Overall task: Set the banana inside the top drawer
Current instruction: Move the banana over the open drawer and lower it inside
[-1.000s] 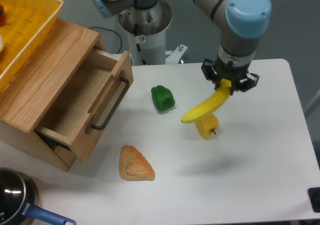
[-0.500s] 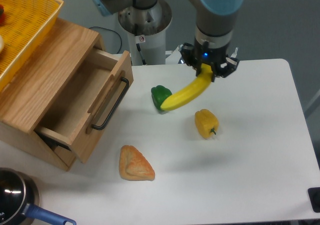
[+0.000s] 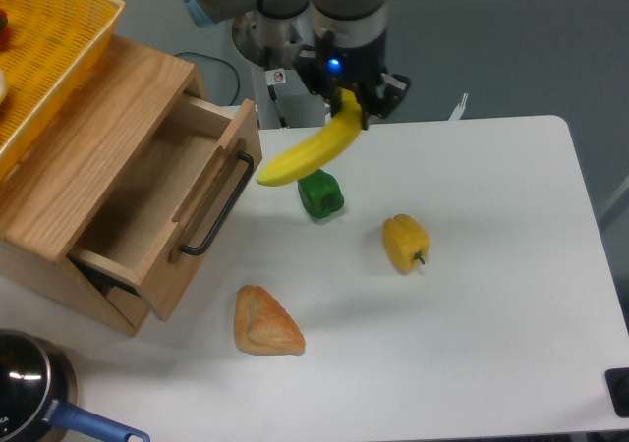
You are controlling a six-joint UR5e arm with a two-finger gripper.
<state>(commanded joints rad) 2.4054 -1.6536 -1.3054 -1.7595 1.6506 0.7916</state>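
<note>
A long yellow banana (image 3: pixel 307 153) hangs in the air, tilted down to the left, with my gripper (image 3: pixel 349 101) shut on its upper end. Its lower tip is just right of the top drawer's front, left of the green pepper. The top drawer (image 3: pixel 147 204) of the light oak cabinet stands pulled open, its black bar handle (image 3: pixel 218 206) facing the table. The inside of the drawer looks empty.
A green bell pepper (image 3: pixel 320 193) lies right under the banana. A yellow bell pepper (image 3: pixel 406 243) sits to its right and a bread piece (image 3: pixel 265 322) nearer the front. A yellow basket (image 3: pixel 49 39) rests on the cabinet. A pot (image 3: pixel 29 385) stands front left.
The arm has carried the banana leftward and slightly higher, from above the yellow pepper past the green pepper toward the open drawer. The objects on the table have not moved.
</note>
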